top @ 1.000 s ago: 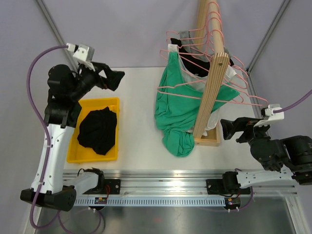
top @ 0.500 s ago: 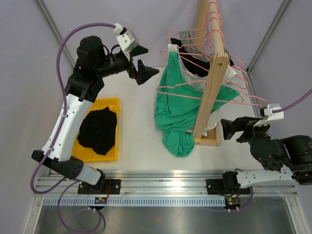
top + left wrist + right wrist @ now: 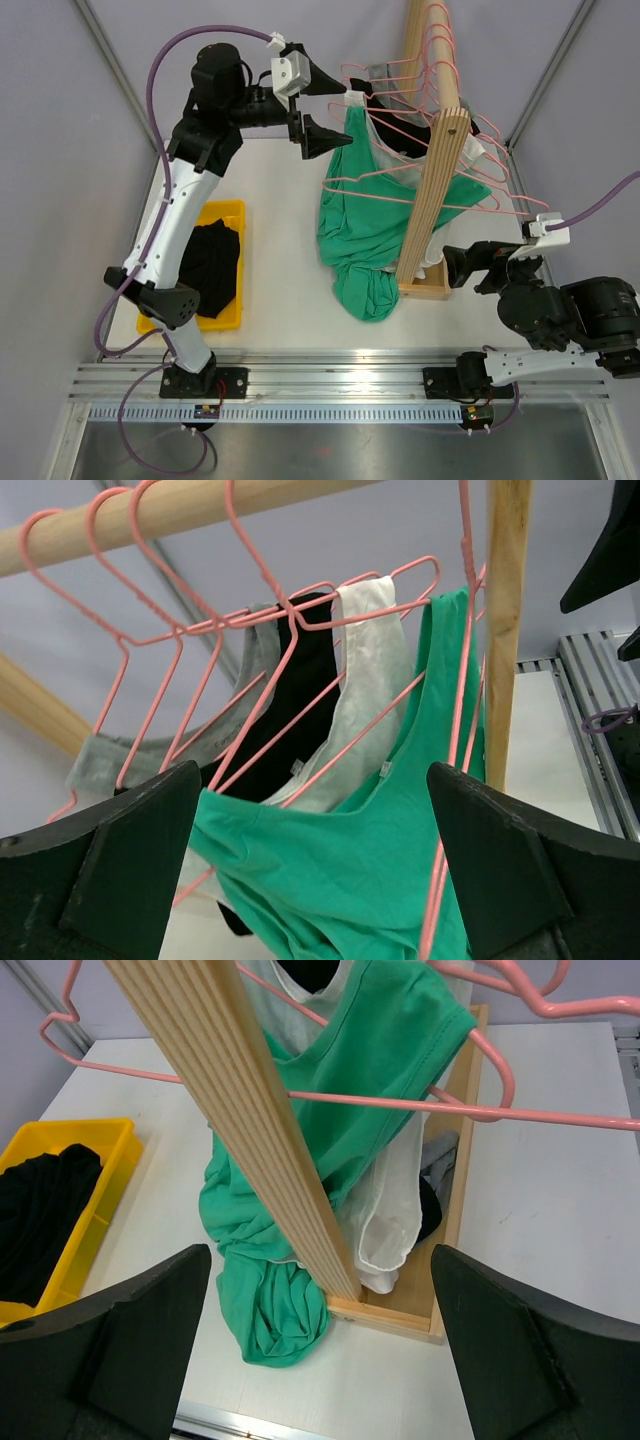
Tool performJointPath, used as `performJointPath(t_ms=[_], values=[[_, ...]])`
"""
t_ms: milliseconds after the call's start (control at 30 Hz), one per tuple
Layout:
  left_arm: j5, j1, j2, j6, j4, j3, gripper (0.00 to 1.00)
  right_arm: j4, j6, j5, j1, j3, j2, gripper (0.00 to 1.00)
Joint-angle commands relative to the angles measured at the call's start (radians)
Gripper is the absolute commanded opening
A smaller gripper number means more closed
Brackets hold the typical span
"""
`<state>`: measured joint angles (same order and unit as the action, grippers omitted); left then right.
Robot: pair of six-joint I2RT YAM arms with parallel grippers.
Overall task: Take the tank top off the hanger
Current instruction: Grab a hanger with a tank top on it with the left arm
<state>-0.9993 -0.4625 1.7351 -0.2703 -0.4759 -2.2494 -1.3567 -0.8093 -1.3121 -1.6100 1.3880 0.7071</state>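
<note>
Facing the green tank top (image 3: 365, 215) on its pink hanger (image 3: 560, 1114), your left tool (image 3: 325, 108) is spread wide — empty | right tool (image 3: 458, 268) spread, empty, beside the rack post (image 3: 432, 190)

LEFT ARM: swung up off the yellow plastic bin (image 3: 241, 280), across the bench (image 3: 280, 290) | left fingers (image 3: 322, 137): now beside the hanging green tank top (image 3: 360, 215), at the wooden rack's (image 3: 432, 190) left side | right fingers (image 3: 457, 262): edged slightly leftward toward the rack base.

Tank top (image 3: 360, 220) plain green; hangers (image 3: 504, 1071) pink; rack (image 3: 437, 180) pale wood; bin (image 3: 228, 320) yellow, cloth (image 3: 212, 262) inside black; counter (image 3: 280, 250) white; other tops (image 3: 365, 670) white, black, grey.
</note>
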Motion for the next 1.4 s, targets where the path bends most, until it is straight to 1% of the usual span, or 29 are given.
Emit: performJointPath(t_ms=[0,133,233,333,433,633,733,867,933,1033,1067,1133,1167,1267,1367], values=[[-0.122,-0.004,0.056,0.006,0.098,-0.062,0.99,-0.134,-0.048,-0.004,-0.007,0.028,0.035,0.99],[-0.160,-0.004,0.116,0.066,0.204,-0.070,0.99,-0.163,-0.086,-0.012,-0.007,0.034,0.046,1.00],[-0.157,-0.010,0.167,0.092,0.269,-0.072,0.99,-0.165,-0.096,-0.018,-0.007,0.025,0.045,1.00],[-0.142,-0.021,0.213,0.089,0.302,-0.088,0.99,-0.163,-0.099,-0.027,-0.007,0.022,0.046,0.99],[-0.130,-0.027,0.263,0.089,0.310,-0.136,0.99,-0.168,-0.106,-0.036,-0.007,0.020,0.045,0.99],[-0.111,-0.036,0.308,0.094,0.341,-0.164,0.97,-0.170,-0.114,-0.055,-0.007,0.005,0.022,1.00],[-0.105,-0.045,0.322,0.098,0.349,-0.171,0.90,-0.173,-0.120,-0.058,-0.008,-0.007,-0.001,1.00],[-0.078,-0.065,0.331,0.079,0.336,-0.179,0.85,-0.174,-0.128,-0.056,-0.007,-0.024,-0.029,1.00],[-0.061,-0.080,0.334,0.066,0.316,-0.180,0.82,-0.174,-0.131,-0.053,-0.007,-0.030,-0.038,0.99],[-0.018,-0.105,0.337,0.004,0.252,-0.184,0.79,-0.176,-0.134,-0.050,-0.007,-0.035,-0.040,0.99],[-0.015,-0.108,0.337,-0.006,0.240,-0.182,0.75,-0.180,-0.134,-0.050,-0.007,-0.035,-0.041,0.99],[-0.007,-0.114,0.342,-0.013,0.229,-0.180,0.72,-0.185,-0.143,-0.050,-0.007,-0.037,-0.037,0.99],[-0.002,-0.116,0.342,-0.017,0.224,-0.180,0.68,-0.194,-0.146,-0.050,-0.007,-0.037,-0.037,0.99],[0.016,-0.120,0.342,-0.033,0.214,-0.179,0.65,-0.203,-0.160,-0.049,-0.007,-0.040,-0.040,0.99],[0.016,-0.123,0.339,-0.037,0.206,-0.177,0.54,-0.216,-0.180,-0.053,-0.007,-0.047,-0.049,0.99]])
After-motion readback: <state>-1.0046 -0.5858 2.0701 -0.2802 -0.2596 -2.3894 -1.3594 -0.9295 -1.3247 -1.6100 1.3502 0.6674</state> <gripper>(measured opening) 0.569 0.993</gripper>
